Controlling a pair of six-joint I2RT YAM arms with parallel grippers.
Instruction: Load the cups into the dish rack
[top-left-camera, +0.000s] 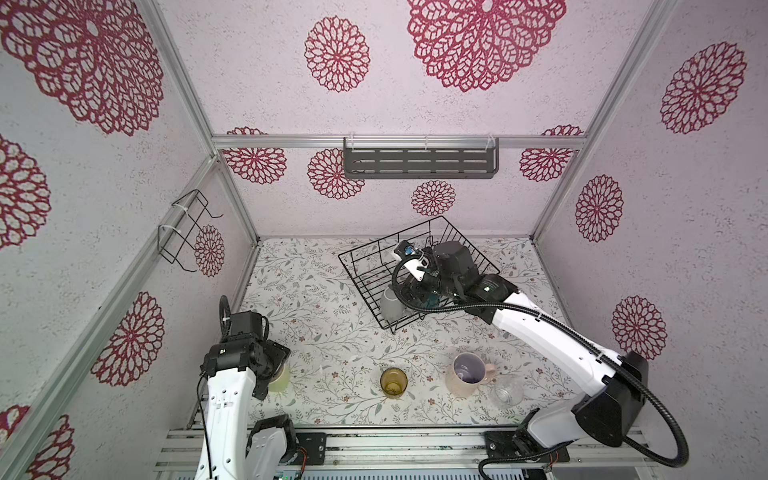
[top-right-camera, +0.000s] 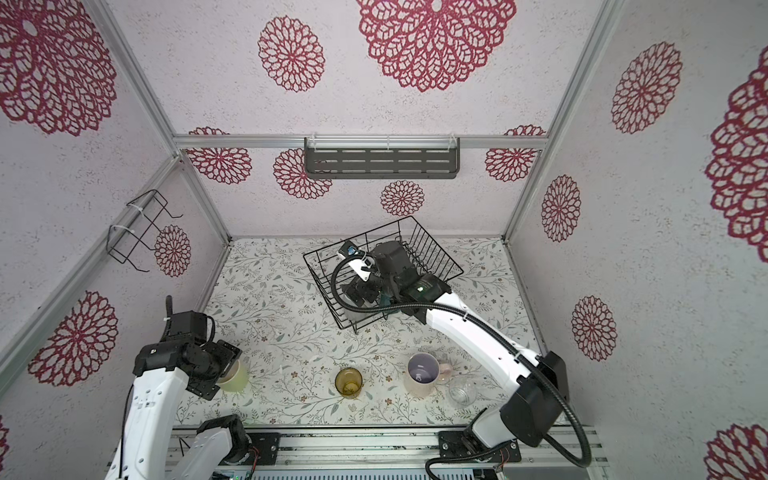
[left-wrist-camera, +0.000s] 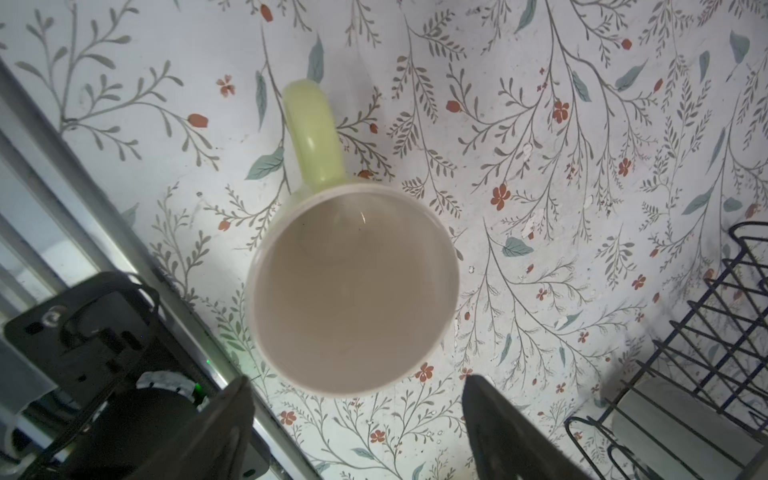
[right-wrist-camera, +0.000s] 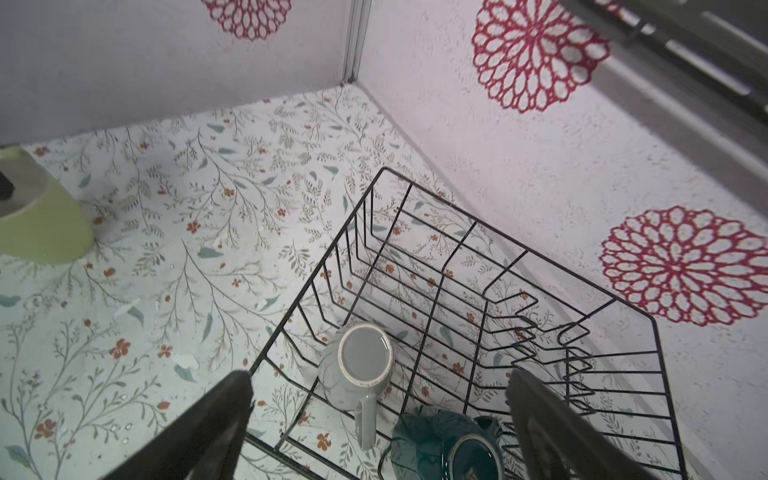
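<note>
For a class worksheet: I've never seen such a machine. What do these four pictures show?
Two white robot arms work over a flowered table. Two pictures look down from overhead; two come from wrist cameras. A black wire dish rack holds a light grey mug and a dark teal mug. On the table stand a yellow-green mug, amber glass tumbler, pink mug and clear glass. The left gripper, a two-fingered clamp, hangs open over the yellow-green mug, the right gripper open over the rack; neither holds anything.
</note>
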